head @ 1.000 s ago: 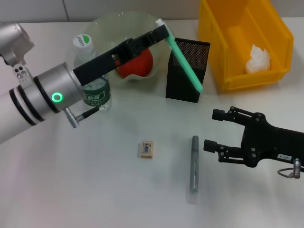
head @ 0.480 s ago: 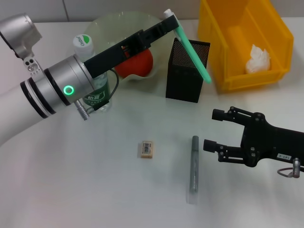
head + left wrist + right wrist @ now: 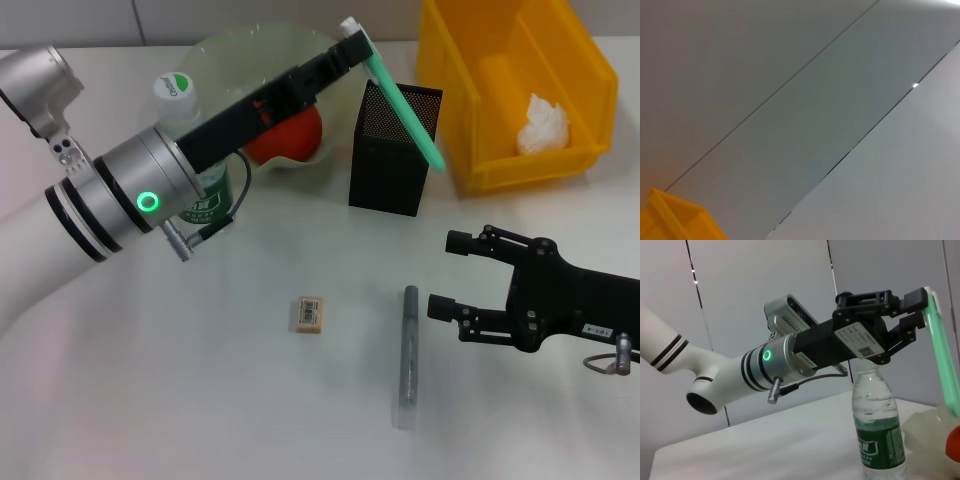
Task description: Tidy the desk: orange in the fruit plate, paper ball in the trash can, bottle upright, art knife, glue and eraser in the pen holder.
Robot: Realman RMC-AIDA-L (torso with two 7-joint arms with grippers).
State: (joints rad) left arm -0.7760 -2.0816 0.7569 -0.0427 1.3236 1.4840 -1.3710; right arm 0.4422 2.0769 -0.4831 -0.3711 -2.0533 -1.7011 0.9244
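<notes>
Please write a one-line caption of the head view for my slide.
Left tool holds the green art knife tilted over the pen holder; right tool waits open beside the glue.

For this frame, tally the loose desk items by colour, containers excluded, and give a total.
Green: 1, the long green art knife held by the left gripper
Red-orange: 1, the round orange
White: 1, the crumpled paper ball
Clear: 1, the upright plastic bottle
Beige: 1, the small block eraser
Grey: 1, the slim glue stick
Total: 6
</notes>
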